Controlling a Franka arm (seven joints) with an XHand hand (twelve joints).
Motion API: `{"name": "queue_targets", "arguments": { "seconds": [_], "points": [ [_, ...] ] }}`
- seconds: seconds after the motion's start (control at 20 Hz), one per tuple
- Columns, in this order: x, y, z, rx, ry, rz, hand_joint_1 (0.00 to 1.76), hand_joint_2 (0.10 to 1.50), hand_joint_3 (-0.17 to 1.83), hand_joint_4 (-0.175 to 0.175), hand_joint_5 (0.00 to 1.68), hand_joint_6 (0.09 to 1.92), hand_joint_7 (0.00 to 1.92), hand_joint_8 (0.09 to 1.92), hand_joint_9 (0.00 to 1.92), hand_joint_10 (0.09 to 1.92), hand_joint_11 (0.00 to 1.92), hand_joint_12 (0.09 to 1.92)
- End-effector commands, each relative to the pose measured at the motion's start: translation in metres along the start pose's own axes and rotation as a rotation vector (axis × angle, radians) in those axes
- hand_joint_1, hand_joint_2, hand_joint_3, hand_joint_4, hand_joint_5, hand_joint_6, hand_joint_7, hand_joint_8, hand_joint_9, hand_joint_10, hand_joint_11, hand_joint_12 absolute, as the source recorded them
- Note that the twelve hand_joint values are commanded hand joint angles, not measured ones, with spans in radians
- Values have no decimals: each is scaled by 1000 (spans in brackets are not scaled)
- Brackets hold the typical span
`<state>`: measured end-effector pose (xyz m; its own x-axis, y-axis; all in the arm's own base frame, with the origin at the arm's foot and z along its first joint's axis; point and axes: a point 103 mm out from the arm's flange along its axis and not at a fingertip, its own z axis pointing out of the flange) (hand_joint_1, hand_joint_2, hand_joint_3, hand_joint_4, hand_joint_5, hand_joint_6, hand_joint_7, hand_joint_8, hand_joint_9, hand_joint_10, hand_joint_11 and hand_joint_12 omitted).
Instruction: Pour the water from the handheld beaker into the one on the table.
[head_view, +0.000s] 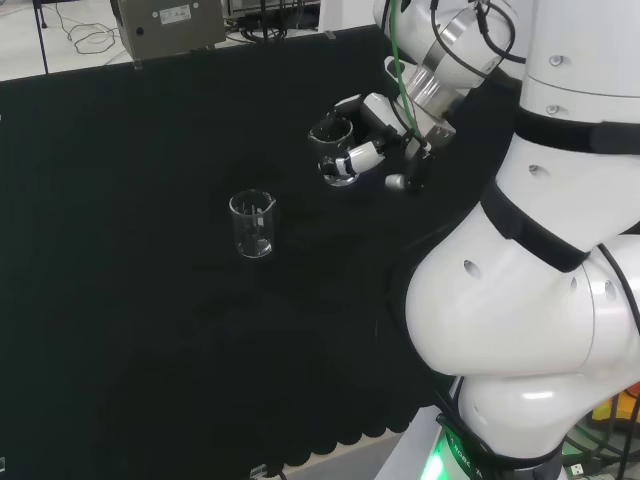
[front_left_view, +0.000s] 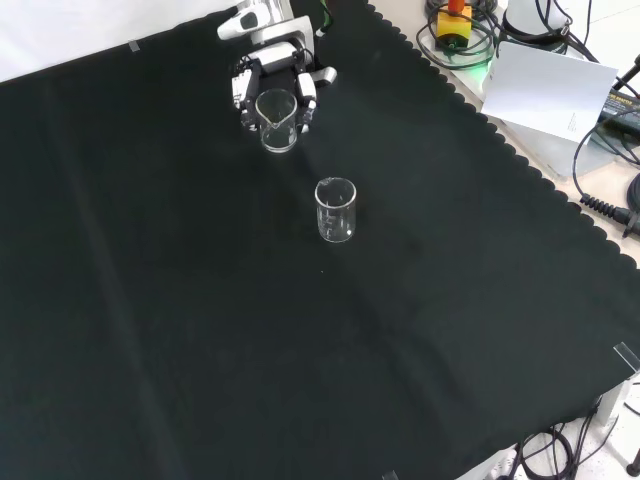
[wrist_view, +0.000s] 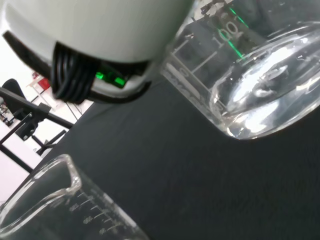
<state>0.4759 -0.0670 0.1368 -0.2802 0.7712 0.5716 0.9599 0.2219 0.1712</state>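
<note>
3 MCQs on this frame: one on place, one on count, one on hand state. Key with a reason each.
1. In the front view, where does the beaker on the table stand relative to the handheld beaker?
A. Nearer the camera and to the right
B. Farther off and to the left
C. Directly underneath it

2. How many beakers show in the front view?
A. One
B. Two
C. Four

3. What is the hand doing?
A. Open, holding nothing
B. Pressing flat on the cloth
C. Shut on a beaker

Key:
1 A, it sits lower and rightward.
2 B, one held and one on the black cloth.
3 C, fingers curl round the glass.
</note>
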Motion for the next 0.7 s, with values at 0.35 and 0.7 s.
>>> {"name": "queue_targets", "arguments": {
  "seconds": [0.35, 0.7],
  "points": [
    [45, -8, -2, 201, -113, -40, 1451, 478, 853, -175, 1259, 599, 1438, 512, 1587, 348, 1246, 688],
    [71, -4, 6, 316, -258, -28, 1451, 473, 861, -175, 1263, 589, 1439, 509, 1590, 357, 1248, 689]
  ]
}}
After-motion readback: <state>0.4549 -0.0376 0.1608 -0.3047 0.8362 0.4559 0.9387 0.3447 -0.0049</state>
